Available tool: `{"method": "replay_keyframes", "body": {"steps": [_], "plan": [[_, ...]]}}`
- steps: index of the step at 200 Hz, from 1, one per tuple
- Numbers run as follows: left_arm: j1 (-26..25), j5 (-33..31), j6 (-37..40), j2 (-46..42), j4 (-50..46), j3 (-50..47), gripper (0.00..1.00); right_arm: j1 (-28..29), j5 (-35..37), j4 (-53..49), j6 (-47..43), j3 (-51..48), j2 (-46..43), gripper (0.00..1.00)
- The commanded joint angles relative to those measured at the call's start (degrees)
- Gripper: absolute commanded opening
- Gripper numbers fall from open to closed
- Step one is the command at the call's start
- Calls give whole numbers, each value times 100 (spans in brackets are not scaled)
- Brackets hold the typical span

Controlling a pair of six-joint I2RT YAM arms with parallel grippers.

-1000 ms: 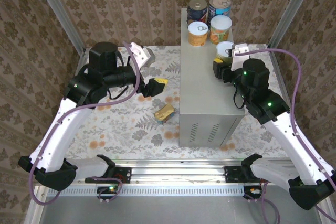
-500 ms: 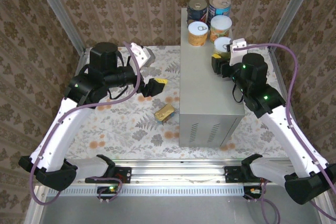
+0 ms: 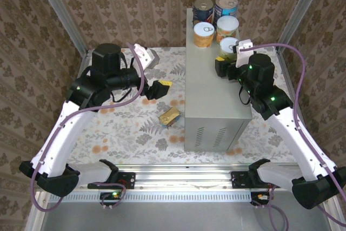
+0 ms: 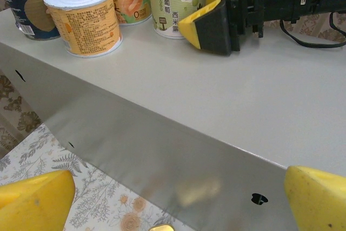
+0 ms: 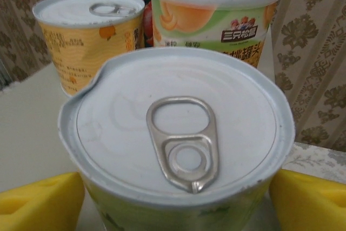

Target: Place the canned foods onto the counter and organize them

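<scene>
A round green-labelled can with a silvery pull-tab lid [image 5: 178, 133] is being released from between the yellow pads [image 5: 38, 204] of the right gripper [image 3: 225, 60]. It is being supported upright on the far part of the tall light grey metal counter [image 3: 216, 106]. Four other round cans [image 3: 204, 34] are being carried on the same top, just beyond it. The left gripper [image 3: 160, 88] is being held spread apart and empty over the floral-patterned floor [image 3: 130, 128]. A flat rectangular gold tin [image 3: 169, 116] is being borne by that floor, near the counter's left wall.
</scene>
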Motion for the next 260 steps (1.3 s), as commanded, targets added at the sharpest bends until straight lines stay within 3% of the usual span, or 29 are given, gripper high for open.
{"method": "replay_keyframes", "body": {"steps": [1, 46, 89, 165, 260], "plan": [[33, 127, -119, -83, 101, -23, 100, -52, -75, -290, 79, 342, -196, 95], [33, 164, -143, -74, 119, -9, 100, -232, 354, -1064, 521, 916, -584, 100], [33, 237, -174, -74, 140, -7, 100, -838, 662, -1515, 1210, 1066, -762, 100], [35, 267, -191, -44, 83, 83, 100, -1851, -463, -1322, 1752, 606, -612, 100], [40, 389, -245, 225, 90, 296, 100, -1869, -1289, -1253, 1594, 215, -364, 100]]}}
